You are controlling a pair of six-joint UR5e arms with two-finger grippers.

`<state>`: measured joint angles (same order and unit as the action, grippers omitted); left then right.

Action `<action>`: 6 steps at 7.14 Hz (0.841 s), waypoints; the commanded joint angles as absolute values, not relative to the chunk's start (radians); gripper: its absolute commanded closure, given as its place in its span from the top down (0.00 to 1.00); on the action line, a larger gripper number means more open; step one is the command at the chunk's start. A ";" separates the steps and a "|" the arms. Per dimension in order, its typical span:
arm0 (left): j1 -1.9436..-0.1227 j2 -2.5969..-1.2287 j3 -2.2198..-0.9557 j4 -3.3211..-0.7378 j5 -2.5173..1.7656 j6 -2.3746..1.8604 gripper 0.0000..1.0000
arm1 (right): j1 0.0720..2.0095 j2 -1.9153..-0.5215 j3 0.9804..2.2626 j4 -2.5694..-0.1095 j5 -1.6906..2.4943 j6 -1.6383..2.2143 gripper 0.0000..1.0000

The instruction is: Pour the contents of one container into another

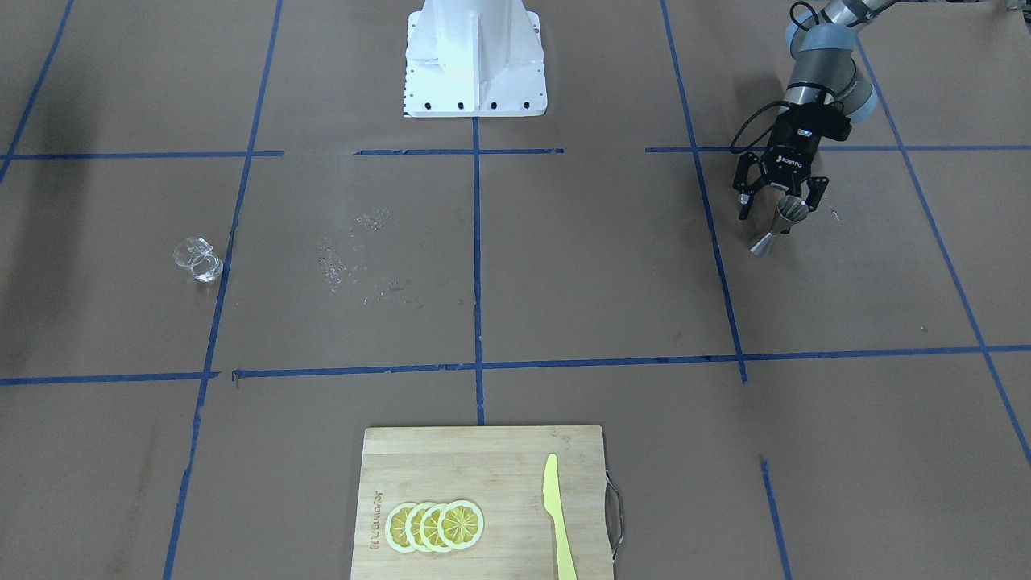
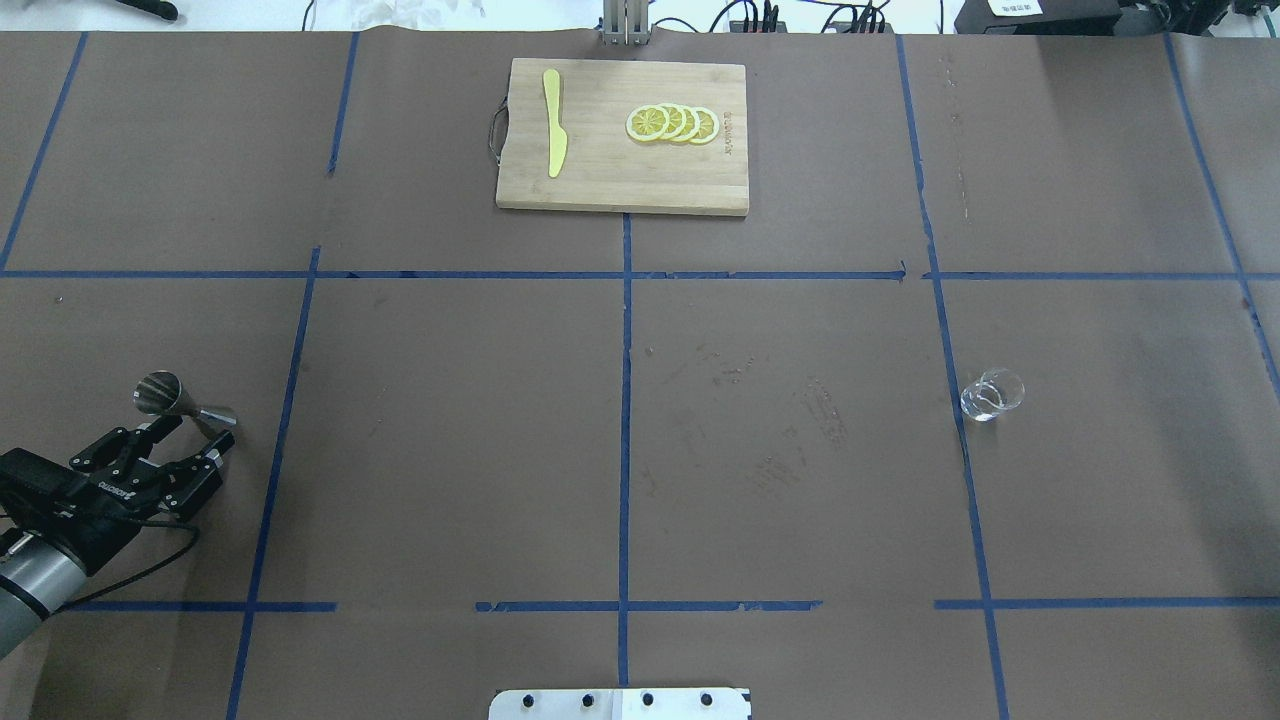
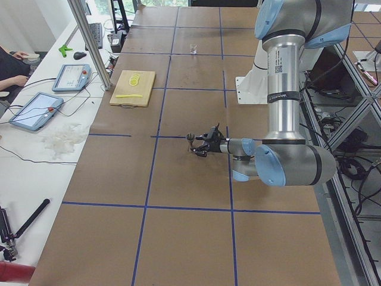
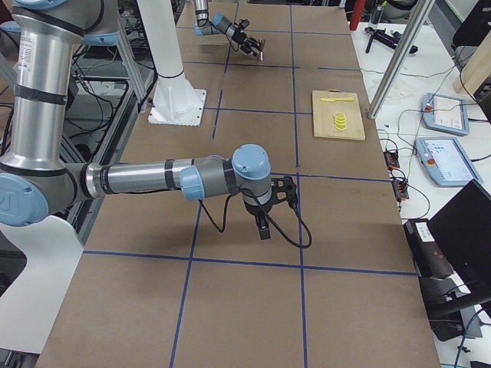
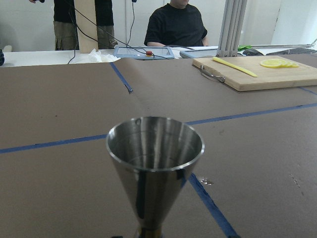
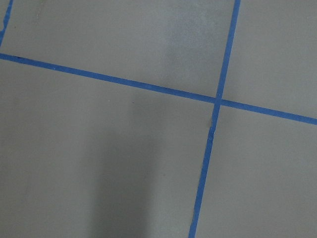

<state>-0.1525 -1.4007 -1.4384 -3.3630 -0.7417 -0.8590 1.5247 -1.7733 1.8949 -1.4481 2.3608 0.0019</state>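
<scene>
1. The left wrist view cuts off the foot of the jigger [image 5: 155,163] at its bottom edge, so only the upper cone and the narrow waist show there.
2. The right gripper [image 4: 265,230] appears large, in the exterior right view, well above the table [image 2: 450,450]. Its jaws are wide apart.
3. It is hard to make out whether the glass cup [image 1: 199,262] holds anything.
4. The left gripper [image 2: 200,429] has its jaws wide apart and clamps nothing. The jigger stands upright on the table just at its fingertips.
5. There is one jigger and one glass cup. The cup sits on the robot's right side, well apart from the jigger.
6. One cutting board [image 1: 451,467] carries one yellow knife [image 1: 557,515] and four overlapping lemon slices [image 1: 436,526].
</scene>
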 commanded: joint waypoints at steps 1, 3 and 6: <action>-0.160 -1.396 -1.436 -3.379 -0.744 -0.859 0.77 | 1.525 -1.773 1.896 -1.448 2.361 0.002 1.00; -0.187 -1.397 -1.436 -3.381 -0.744 -0.859 0.77 | 1.525 -1.772 1.896 -1.448 2.361 0.002 1.00; -0.210 -1.399 -1.436 -3.381 -0.747 -0.857 0.69 | 1.525 -1.772 1.896 -1.448 2.361 0.002 1.00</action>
